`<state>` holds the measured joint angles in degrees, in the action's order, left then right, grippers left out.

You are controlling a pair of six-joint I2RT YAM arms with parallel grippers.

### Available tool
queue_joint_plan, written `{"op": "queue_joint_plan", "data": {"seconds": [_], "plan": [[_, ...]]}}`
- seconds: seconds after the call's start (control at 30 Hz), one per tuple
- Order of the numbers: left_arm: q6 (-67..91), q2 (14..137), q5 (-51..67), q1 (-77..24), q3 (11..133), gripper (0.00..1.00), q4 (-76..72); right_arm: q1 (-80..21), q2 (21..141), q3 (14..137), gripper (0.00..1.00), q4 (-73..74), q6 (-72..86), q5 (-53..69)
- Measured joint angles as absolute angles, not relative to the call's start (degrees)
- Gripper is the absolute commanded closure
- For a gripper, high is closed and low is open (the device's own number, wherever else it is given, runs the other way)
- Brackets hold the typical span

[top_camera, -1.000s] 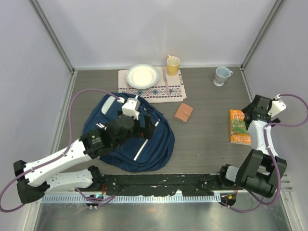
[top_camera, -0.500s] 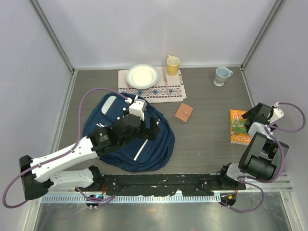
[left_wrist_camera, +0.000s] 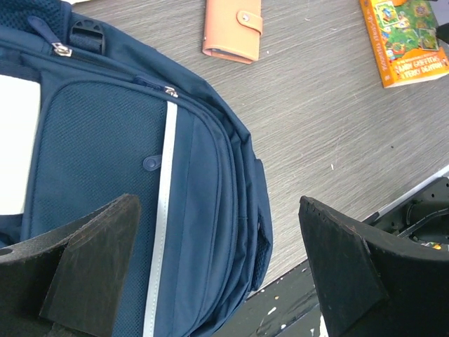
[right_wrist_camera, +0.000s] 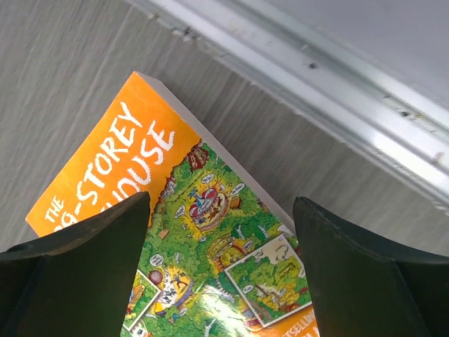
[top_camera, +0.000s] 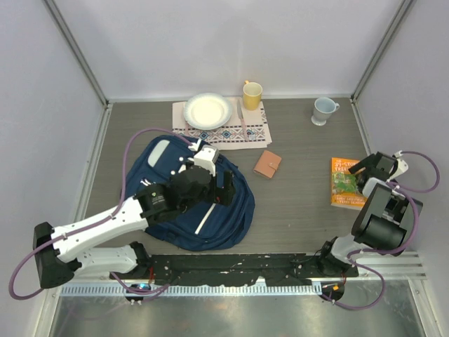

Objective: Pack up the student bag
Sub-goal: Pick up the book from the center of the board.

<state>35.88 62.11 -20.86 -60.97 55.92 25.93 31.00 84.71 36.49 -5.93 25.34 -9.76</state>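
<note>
left arm stretched over the student bag (top_camera: 235, 214), which lies flat on the left half of the table (top_camera: 295, 203); we see the left gripper (left_wrist_camera: 221, 260) spread wide. right arm folded back, right gripper (right_wrist_camera: 224, 270) parted over the book (right_wrist_camera: 210, 210), close to the side rail (right_wrist_camera: 316, 77).

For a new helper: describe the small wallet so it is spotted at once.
Start at the big navy student bag on the left of the table. Just off its far right corner, below the patterned cloth, the wallet lies flat, touching nothing. It alone is a small peach-tan rectangle with a snap tab; the orange book further right is larger and illustrated.
</note>
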Motion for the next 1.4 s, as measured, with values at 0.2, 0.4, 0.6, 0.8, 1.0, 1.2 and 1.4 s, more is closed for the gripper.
{"op": "queue_joint_plan", "data": {"seconds": [0.2, 0.4, 0.6, 0.8, 1.0, 1.2, 1.4], "plan": [[35.24, 66.35, -19.42, -60.97, 57.89, 0.0, 23.94, 30.22, 85.14, 36.36, 0.22, -5.45, 26.81, 2.04], [33.52, 73.56, -17.45, -60.64, 61.71, 0.0, 20.38, 21.28, 85.45, 37.65, 0.27, -1.67, 26.22, 3.55], [32.51, 82.37, -12.14, -58.59, 66.08, 0.01, 15.4, 15.2, 87.26, 39.07, 0.34, -1.5, 25.41, 3.31], [32.21, 94.63, -6.22, -55.79, 74.46, 0.0, 12.38, 15.31, 88.33, 39.79, 0.62, -1.65, 25.85, 4.32], [31.03, 105.84, -1.48, -54.43, 83.24, 0.0, 10.7, 15.88, 89.25, 40.99, 0.64, -1.67, 26.13, 5.98], [31.05, 118.13, 3.92, -53.63, 95.42, 0.01, 8.91, 15.94, 89.25, 40.95, 0.83, -1.72, 26.11, 6.31], [31.35, 128.84, 7.31, -53.1, 104.4, 0.0, 8.38, 15.99, 89.17, 40.84, 0.88, -1.8, 26.09, 6.52]]}}
